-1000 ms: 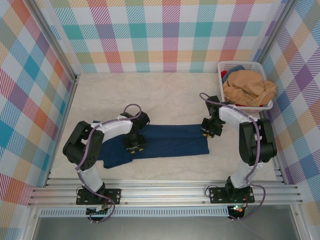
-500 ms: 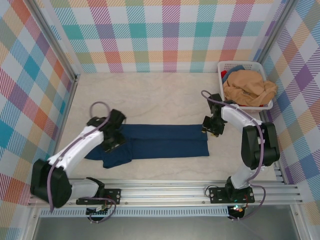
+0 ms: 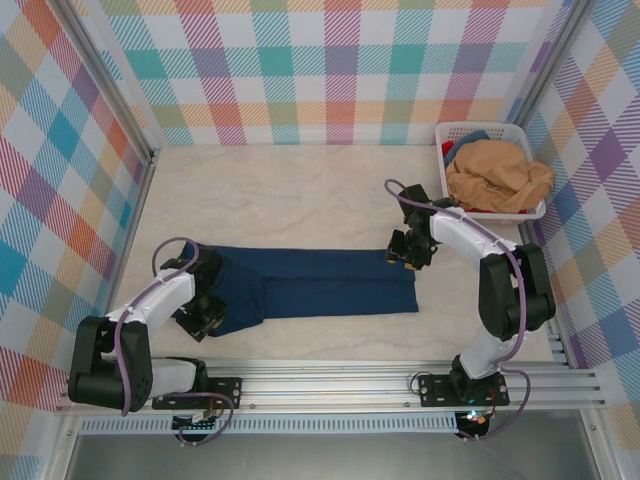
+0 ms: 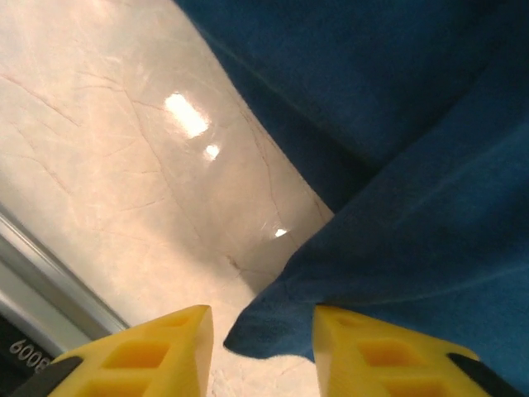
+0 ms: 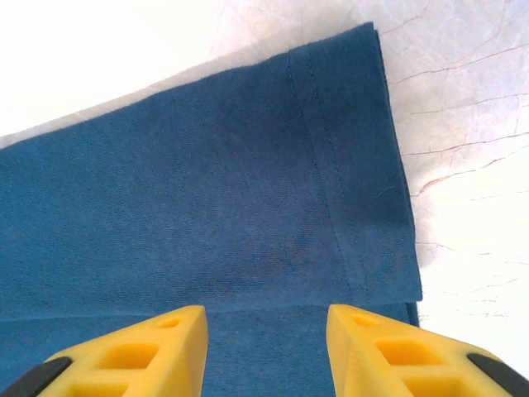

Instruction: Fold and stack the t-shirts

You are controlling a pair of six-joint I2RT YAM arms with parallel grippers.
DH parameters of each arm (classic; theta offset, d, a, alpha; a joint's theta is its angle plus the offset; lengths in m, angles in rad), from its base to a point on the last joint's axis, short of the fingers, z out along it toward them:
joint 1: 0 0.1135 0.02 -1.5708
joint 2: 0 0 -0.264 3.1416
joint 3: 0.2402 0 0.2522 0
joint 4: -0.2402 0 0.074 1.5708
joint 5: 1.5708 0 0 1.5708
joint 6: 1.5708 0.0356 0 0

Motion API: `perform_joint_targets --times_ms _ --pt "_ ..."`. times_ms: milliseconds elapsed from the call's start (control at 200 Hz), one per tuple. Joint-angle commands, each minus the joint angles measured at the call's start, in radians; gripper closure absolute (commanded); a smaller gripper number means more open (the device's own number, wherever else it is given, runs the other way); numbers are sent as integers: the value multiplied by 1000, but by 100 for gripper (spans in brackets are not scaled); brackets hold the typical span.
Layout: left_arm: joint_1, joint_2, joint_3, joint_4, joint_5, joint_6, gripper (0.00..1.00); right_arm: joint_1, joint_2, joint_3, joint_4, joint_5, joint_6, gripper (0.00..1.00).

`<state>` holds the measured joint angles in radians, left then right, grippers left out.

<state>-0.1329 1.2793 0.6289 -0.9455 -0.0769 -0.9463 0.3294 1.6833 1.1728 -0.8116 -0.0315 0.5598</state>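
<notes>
While the large dark navy blue cloth t-shirt [image 3: 330,283] lies flat on the pale marbled counter [image 3: 300,190], it's folded into a long strip that runs from one set of jaws to the other.

Left jaws: on the near edge of the strip's wider left end. In the left wrist view, both yellow fingers [image 4: 157,351] stand apart. A loose corner of the navy cloth sits in the gap, its tip closer to the left-hand finger. It isn't pinched, the cloth just lies there. Bare counter lies left of these jaws, with a grey metal rail [image 4: 33,273] past it. The white-and-black left arm [image 3: 150,300] is bent back toward its base.

Right jaws: at the strip's far right corner. In the right wrist view, the yellow fingers [image 5: 388,351] are apart with nothing between them but flat cloth below. The stitched hem runs straight ahead of the gap. The strip's end edge falls just right of the right-hand finger, with bare counter beyond. Can't tell whether the tips touch the cloth. The right arm [image 3: 480,240] reaches in from the right.

Tan-orange cloth t-shirt [image 3: 495,172]: a crumpled heap in the white slotted plastic basket [image 3: 470,128], beyond and to the right of the right jaws, well apart from them. It's far from the left jaws. A bit of blue cloth [image 3: 470,140] pokes out behind it in the basket.

Pastel checked walls [image 3: 340,70] close in the counter on three sides.
</notes>
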Motion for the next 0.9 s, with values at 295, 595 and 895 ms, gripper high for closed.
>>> perform_joint_targets --times_ms 295,595,895 --pt "-22 -29 -71 106 68 -18 83 171 35 47 83 -123 -25 61" --pt "-30 -129 15 -11 -19 68 100 369 98 54 148 -144 65 63" --pt "-28 -55 151 -16 -44 86 100 367 93 74 111 -99 53 63"
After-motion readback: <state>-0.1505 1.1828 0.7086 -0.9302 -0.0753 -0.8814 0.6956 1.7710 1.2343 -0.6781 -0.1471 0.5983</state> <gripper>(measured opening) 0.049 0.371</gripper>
